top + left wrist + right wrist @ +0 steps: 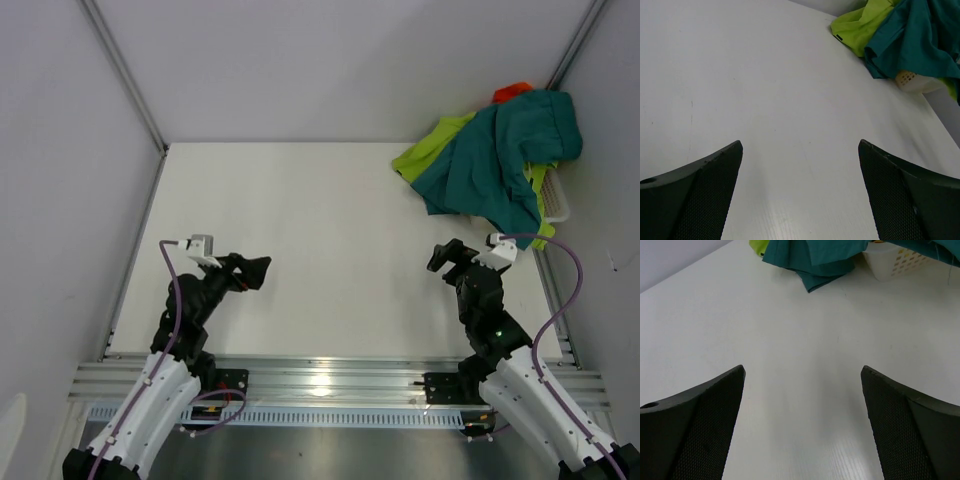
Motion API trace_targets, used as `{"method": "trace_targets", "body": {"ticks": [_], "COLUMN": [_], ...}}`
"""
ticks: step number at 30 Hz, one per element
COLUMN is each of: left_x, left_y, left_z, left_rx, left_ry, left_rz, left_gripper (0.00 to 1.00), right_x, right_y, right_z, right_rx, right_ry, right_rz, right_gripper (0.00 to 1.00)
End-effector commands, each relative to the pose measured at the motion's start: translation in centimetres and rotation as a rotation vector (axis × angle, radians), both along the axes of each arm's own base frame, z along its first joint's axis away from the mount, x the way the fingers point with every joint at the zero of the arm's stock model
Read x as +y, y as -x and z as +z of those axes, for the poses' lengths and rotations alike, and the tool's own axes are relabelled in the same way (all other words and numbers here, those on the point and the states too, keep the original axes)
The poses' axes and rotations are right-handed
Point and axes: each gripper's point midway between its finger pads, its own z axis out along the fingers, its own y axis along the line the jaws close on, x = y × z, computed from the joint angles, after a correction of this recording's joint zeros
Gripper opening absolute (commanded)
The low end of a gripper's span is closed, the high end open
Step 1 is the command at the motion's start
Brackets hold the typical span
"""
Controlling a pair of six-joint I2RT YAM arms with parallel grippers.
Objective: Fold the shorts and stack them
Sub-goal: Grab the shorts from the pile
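Teal shorts (pixel 500 160) lie crumpled over a white basket (pixel 557 200) at the far right corner of the table. Lime green shorts (pixel 432 150) stick out from under them on the left. Both show in the left wrist view, teal shorts (pixel 920 40) and lime green shorts (pixel 862 25), and the right wrist view catches the teal shorts (pixel 815 260). My left gripper (pixel 252 272) hovers open over bare table at the near left. My right gripper (pixel 445 255) is open too, a short way in front of the pile. Nothing sits between either pair of fingers.
An orange-red cloth (pixel 512 92) peeks out behind the teal shorts. Grey walls close the table at the back and both sides. A metal rail (pixel 320 375) runs along the near edge by the arm bases.
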Motion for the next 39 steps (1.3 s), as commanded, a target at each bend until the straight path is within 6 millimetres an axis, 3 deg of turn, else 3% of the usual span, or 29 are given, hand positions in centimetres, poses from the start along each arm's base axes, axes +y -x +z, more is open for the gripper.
{"method": "trace_targets", "body": {"ticks": [1,4,7,8,9,10,11,12,13,14,15,16,18,19,22,24,25,26,27,30,31,32,35,39], "left_x": [-0.1,-0.1,-0.2,-0.2,-0.5,-0.6,-0.8,-1.0,-1.0,-1.0,-1.1,-1.2,-1.3,-1.4,-1.3,-1.4,-1.4,-1.4,-1.4,-1.4,-1.4,-1.4,-1.5,-1.5], "left_y": [0.0,0.1,0.0,0.0,0.1,0.1,0.1,0.2,0.2,0.2,0.2,0.3,0.4,0.5,0.5,0.6,0.6,0.6,0.6,0.6,0.6,0.6,0.5,0.3], "left_z": [0.9,1.0,1.1,1.2,1.4,1.6,1.5,1.6,1.6,1.4,1.4,1.5,1.5,1.5,1.5,1.5,1.4,1.3,1.3,1.2,1.2,1.2,1.2,0.5], "left_rx": [-0.059,-0.065,-0.073,-0.075,-0.080,-0.094,-0.091,-0.093,-0.092,-0.089,-0.086,-0.089,-0.093,-0.094,-0.094,-0.097,-0.094,-0.093,-0.091,-0.087,-0.086,-0.086,-0.087,-0.060], "left_ry": [-0.016,-0.023,-0.023,-0.022,-0.018,-0.014,-0.014,-0.012,-0.010,-0.009,-0.006,-0.005,-0.002,-0.001,-0.001,0.000,0.000,-0.002,-0.002,-0.003,-0.002,-0.002,0.003,-0.008], "left_rz": [-0.017,-0.022,-0.025,-0.028,-0.043,-0.050,-0.061,-0.070,-0.073,-0.075,-0.079,-0.087,-0.094,-0.096,-0.096,-0.097,-0.099,-0.100,-0.100,-0.099,-0.100,-0.102,-0.101,-0.104], "left_gripper": [0.99,0.99,0.99,0.99,0.99,0.99,0.99,0.99,0.99,0.99,0.99,0.99,0.99,0.99,0.99,0.99,0.99,0.99,0.99,0.99,0.99,0.99,0.99,0.99], "right_x": [-0.7,-0.8,-0.7,-1.1,-1.0,-1.2,-0.7,-1.9,-2.2,-2.2,-3.7,-4.1,-5.6,-6.0,-6.8,-9.1,-10.1,-10.6,-11.0,-12.8,-13.5,-14.5,-16.1,-16.9], "right_y": [-0.1,-0.2,-0.7,-1.2,-2.2,-2.9,-3.9,-5.4,-6.3,-7.6,-8.9,-9.9,-11.8,-12.8,-15.4,-16.9,-17.5,-18.1,-19.1,-20.8,-21.4,-21.6,-21.5,-21.8], "right_z": [0.7,0.7,3.0,2.0,5.8,6.7,5.6,9.5,10.5,9.4,12.4,12.8,11.9,13.1,13.6,12.8,14.1,14.1,13.2,13.7,12.7,13.7,14.0,15.0], "right_rx": [-0.025,-0.016,-0.018,0.076,0.042,0.069,0.167,0.119,0.128,0.204,0.158,0.169,0.224,0.192,0.185,0.216,0.189,0.189,0.210,0.196,0.225,0.207,0.211,0.187], "right_ry": [-0.021,-0.001,-0.012,0.019,-0.006,-0.011,0.012,-0.006,-0.007,0.000,-0.020,-0.031,-0.046,-0.050,-0.032,-0.001,0.014,0.020,0.032,0.048,0.066,0.075,0.082,0.121], "right_rz": [-0.053,-0.051,-0.058,-0.064,-0.065,-0.068,-0.029,-0.061,-0.062,-0.048,-0.078,-0.080,-0.114,-0.125,-0.164,-0.240,-0.281,-0.297,-0.303,-0.350,-0.368,-0.400,-0.431,-0.454], "right_gripper": [1.00,1.00,1.00,0.99,1.00,1.00,1.00,0.99,0.99,0.99,1.00,0.99,1.00,0.99,0.99,0.99,0.99,0.99,0.99,0.99,0.99,0.98,0.98,0.95]}}
